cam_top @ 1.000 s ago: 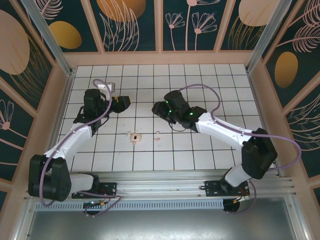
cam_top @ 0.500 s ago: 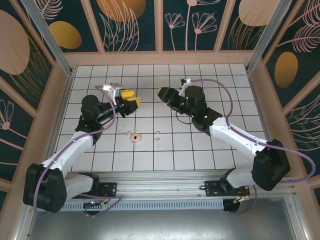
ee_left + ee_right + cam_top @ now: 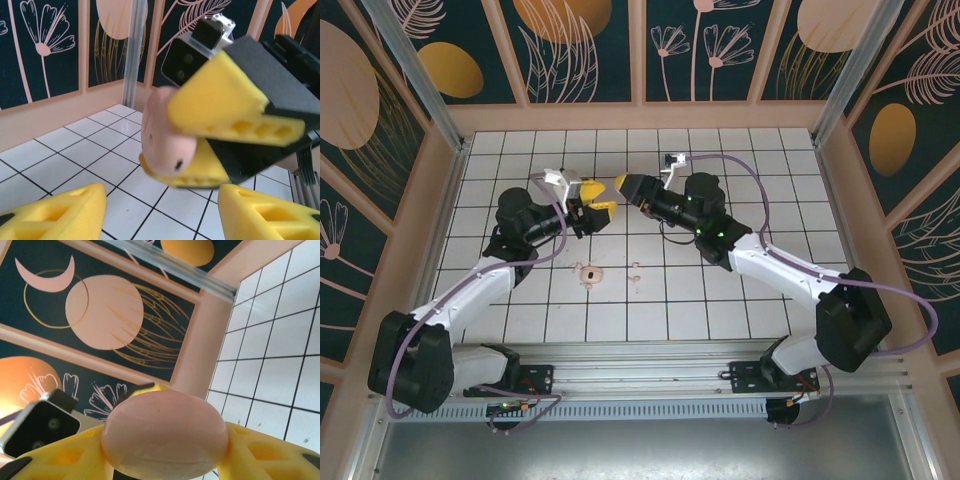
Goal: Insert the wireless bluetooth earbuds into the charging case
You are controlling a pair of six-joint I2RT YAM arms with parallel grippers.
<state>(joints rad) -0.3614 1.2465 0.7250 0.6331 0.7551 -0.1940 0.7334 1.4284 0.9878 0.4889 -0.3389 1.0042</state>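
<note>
While the right gripper (image 3: 625, 186) clamps the pink charging case (image 3: 165, 427), the left gripper (image 3: 598, 200) gapes empty beside it — earbuds (image 3: 635, 270) lie below it, none inserted yet.

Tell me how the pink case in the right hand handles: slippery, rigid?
Probably slippery: the pink case looks smooth and domed, gripped by the right hand on its curved faces, so it might squirt out. Likely rigid: no denting under the fingers. Set down, it could rock.

A lab robot cell: gridded white floor (image 3: 740, 160), floral-painted wall panels (image 3: 720, 50), aluminium corner posts (image 3: 410, 70), mounting rail (image 3: 650, 378) along the near edge.
</note>
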